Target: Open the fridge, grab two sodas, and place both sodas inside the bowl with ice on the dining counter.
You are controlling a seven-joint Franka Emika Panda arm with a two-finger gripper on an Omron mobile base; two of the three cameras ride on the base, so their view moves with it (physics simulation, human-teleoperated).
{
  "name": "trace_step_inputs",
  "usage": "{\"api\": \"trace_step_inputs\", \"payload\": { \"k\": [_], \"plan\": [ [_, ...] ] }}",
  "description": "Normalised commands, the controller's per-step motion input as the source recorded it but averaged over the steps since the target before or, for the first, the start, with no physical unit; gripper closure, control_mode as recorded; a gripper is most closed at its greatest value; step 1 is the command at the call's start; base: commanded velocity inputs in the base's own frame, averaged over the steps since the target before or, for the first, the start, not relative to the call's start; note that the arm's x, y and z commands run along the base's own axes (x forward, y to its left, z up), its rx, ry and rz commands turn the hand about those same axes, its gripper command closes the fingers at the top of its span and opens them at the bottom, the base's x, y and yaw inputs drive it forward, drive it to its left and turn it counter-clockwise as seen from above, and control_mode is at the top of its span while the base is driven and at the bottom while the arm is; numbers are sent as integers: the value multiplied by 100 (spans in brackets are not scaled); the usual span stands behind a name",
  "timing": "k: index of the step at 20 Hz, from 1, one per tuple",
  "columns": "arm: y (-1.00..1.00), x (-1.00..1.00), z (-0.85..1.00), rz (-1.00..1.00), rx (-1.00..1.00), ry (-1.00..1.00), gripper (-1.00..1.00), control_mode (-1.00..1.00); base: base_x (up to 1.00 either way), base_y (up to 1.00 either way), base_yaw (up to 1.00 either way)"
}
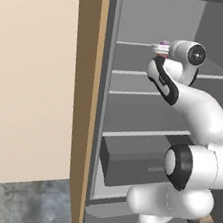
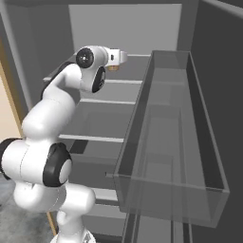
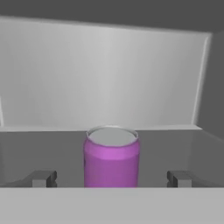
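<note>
Inside the fridge, whose compartment stands open to the base cameras, the purple-pink can is found upright on an upper grey shelf, with the pale rear wall of the fridge well behind it. The gripper is held level with the can, its two dark fingertips spread wide to either side of the can and clear of it; the gripper is thus recorded as released, nothing being grasped. In the left base view the white arm is seen reaching from below the shelves up into the fridge, and a sliver of pink is visible just beyond the hand at the upper shelf level. In the right base view a small orange-toned patch is seen under the hand, by the same upper shelf; whether it is the lower part of the can cannot be told. A lower drawer with a horizontal handle is set beneath the shelves. A tan wood side panel is fitted along the fridge's left edge. A clear door bin is shown on the opened door, beside the shelves.
</note>
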Motion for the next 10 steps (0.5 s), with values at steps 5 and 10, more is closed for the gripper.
{"api": "trace_step_inputs", "payload": {
  "k": [5, 10],
  "plan": [
    [0, 34, -9, 0, 0, 0, -100, -100, 0, 0, 0],
    [-3, 28, -6, 0, 0, 0, -100, -100, 0, 0, 0]
  ]
}}
